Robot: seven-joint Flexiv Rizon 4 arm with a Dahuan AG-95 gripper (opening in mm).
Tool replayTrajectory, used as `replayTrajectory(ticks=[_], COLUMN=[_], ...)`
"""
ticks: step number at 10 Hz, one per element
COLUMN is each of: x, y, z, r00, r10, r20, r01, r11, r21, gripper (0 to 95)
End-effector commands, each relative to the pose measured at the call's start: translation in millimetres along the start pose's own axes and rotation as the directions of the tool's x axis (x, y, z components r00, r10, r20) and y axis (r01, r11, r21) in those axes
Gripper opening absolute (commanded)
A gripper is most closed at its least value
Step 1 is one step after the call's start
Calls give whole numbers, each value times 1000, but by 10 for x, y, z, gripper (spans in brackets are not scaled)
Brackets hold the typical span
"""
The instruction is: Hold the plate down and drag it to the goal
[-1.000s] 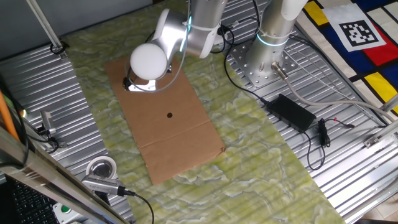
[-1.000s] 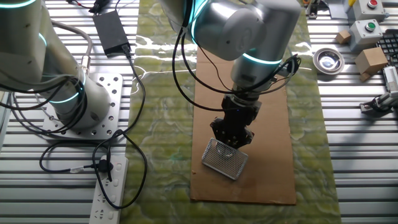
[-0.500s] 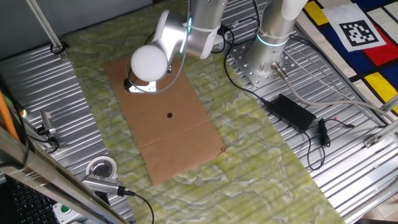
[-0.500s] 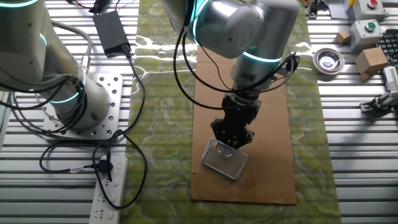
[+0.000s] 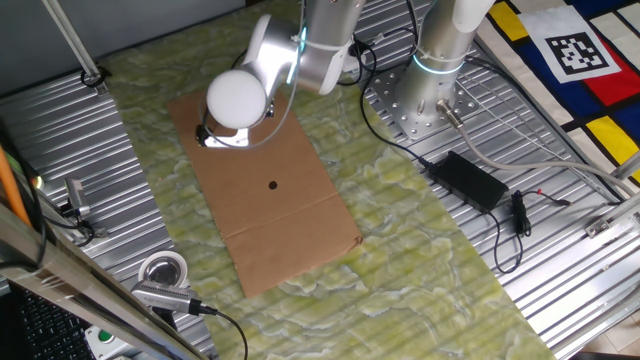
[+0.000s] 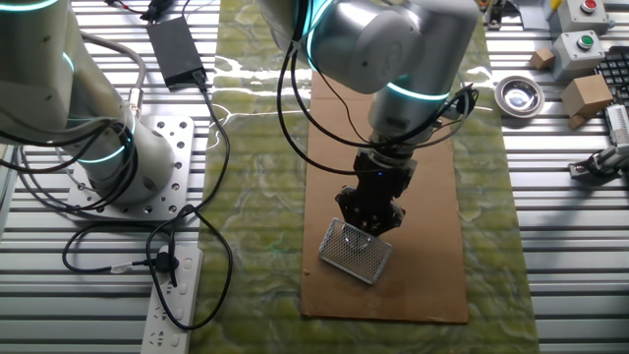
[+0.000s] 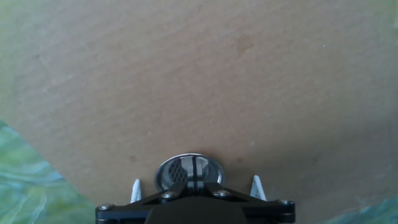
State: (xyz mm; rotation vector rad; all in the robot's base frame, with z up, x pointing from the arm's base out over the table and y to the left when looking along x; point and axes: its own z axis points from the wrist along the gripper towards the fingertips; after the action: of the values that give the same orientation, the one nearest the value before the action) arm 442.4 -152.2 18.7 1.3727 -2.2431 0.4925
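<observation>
Brown cardboard fills almost the whole hand view, and at its lower edge the plate shows as a shiny silver round with a dark, meshed centre, its near half cut off by the black body of the gripper. The fingers look drawn together over the disc with their tips against it, though whether they press on it or pinch it cannot be told. In one fixed view the white round elbow cap of the arm hides the plate and gripper altogether; only a bright patch shows beneath it, near the far end of the cardboard sheet, with a small black dot well apart towards the sheet's middle. The other fixed view shows the gripper pointing down onto the sheet, over the edge of a rectangular wire-mesh piece, which it partly covers. A round metal dish lies off the green mat, partly behind a bar.
</observation>
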Motion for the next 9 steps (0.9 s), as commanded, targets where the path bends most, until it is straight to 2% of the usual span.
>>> replayTrajectory(ticks=[1, 5, 9], x=[8, 27, -26], y=[-23, -60, -72], z=[-24, -91, -105], r00=[1000, 1000, 999], r10=[-2, 4, 20], r20=[13, 22, 35], r01=[2, -4, -19], r11=[1000, 1000, 999], r21=[-6, -18, -28], gripper=[0, 0, 0])
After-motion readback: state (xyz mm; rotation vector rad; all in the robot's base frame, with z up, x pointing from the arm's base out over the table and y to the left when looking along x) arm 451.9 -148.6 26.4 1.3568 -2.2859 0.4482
